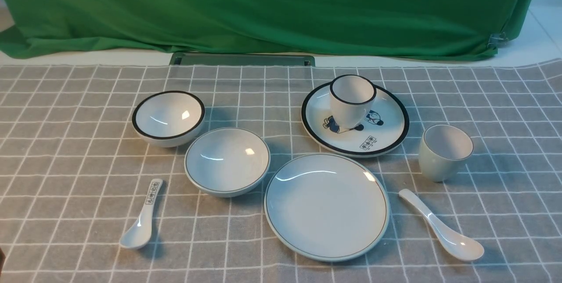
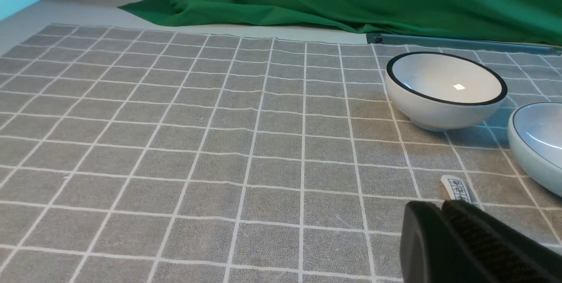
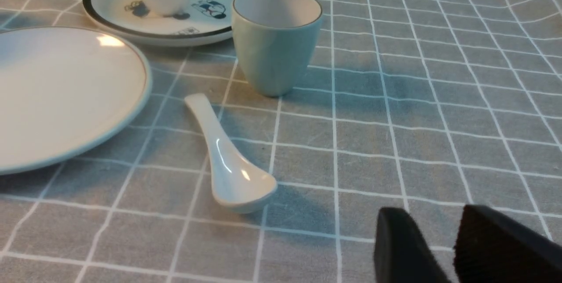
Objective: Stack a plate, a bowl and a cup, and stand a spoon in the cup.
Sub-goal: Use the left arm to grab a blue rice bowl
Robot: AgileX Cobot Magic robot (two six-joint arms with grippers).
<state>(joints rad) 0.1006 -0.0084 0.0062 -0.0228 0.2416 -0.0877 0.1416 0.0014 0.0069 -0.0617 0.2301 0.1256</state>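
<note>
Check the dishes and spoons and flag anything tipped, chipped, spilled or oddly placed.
Nothing is tipped, chipped or spilled that I can make out. No oddity in placing either: the black-rimmed cup stands near the middle of the cartoon plate, upright.

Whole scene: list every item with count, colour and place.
plate: 1, pale grey-white, front centre
bowl: 1, pale grey-white, left of it
cup: 1, pale, right side
spoon: 1, plain white, before that cup
cartoon plate: 1, white, black rim, behind
black-rimmed cup: 1, white, on it
black-rimmed bowl: 1, white, back left
marked spoon: 1, white, front left
tablecloth: 1, grey checked, underneath
curtain: 1, green, back
left gripper: 1, black, shut
right gripper: 1, black, open
</note>
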